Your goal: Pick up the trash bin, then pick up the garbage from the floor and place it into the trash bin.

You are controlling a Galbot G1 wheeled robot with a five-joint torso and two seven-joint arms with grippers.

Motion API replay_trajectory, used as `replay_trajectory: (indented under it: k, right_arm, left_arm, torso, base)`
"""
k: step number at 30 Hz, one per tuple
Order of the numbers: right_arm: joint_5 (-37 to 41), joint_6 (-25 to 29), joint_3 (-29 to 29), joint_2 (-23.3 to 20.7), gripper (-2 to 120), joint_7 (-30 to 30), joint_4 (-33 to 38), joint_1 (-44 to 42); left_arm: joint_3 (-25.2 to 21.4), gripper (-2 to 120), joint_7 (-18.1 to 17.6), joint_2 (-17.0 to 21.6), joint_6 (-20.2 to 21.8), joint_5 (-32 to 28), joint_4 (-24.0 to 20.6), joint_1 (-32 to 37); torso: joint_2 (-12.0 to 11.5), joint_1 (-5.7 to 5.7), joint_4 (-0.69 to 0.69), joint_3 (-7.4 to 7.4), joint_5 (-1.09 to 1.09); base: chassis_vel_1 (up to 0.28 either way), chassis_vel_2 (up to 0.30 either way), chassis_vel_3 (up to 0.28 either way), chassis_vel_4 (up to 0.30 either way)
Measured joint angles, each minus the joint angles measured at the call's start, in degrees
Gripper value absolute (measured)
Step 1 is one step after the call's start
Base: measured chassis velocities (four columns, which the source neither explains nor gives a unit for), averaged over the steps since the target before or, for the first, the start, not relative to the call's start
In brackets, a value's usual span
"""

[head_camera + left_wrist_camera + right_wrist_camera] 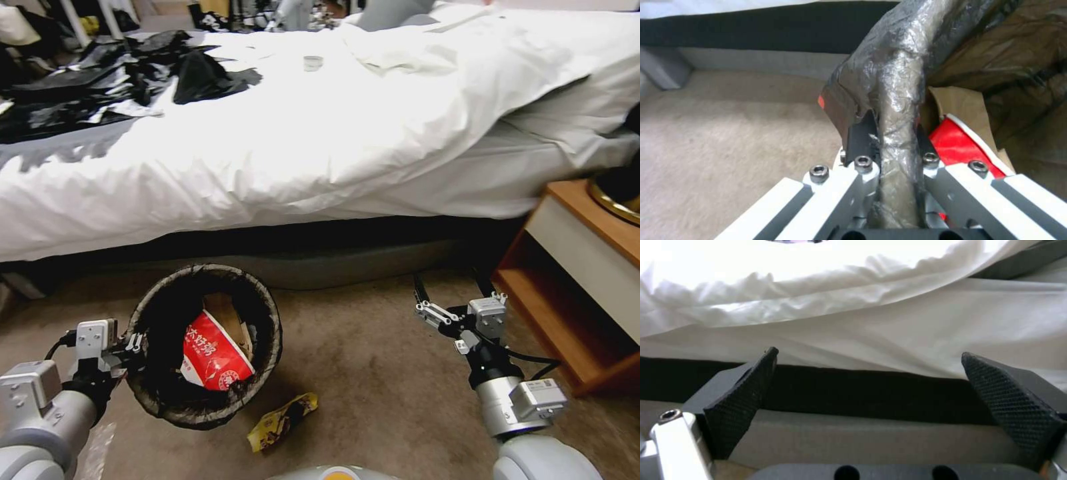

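The trash bin (203, 269) is tilted toward me at the lower left, with its dark liner folded over the rim. My left gripper (137, 345) is shut on the near-left rim; in the left wrist view the left gripper (896, 133) pinches the liner-wrapped rim (898, 83). Inside lie a red-and-white wrapper (213, 360) and a tan paper bag (227, 317). One piece of garbage, a yellow snack packet (281, 421), lies on the carpet just right of the bin. My right gripper (450, 283) hovers open and holds nothing, near the bed's base; its fingers (742, 400) point at the bedsheet.
The bed (373, 133) with its white duvet spans the back, and dark clothes (133, 73) lie on its far left. A wooden nightstand (580, 267) stands close to the right of my right arm. Tan carpet (373, 373) lies open between the bin and the right arm.
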Motion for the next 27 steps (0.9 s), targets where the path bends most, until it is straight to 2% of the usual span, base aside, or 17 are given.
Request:
replay_trajectory:
  k: [27]
  right_arm:
    - [-1.3, 0.6, -0.7, 2.0, 100, 0.3, -2.4, 0.1]
  left_arm:
    - [0.4, 1, 0.3, 0.5, 0.0, -0.6, 0.0, -0.3]
  torso:
    - [0.0, 0.00, 0.00, 0.00, 0.00]
  base:
    - [0.095, 0.091, 0.089, 0.088]
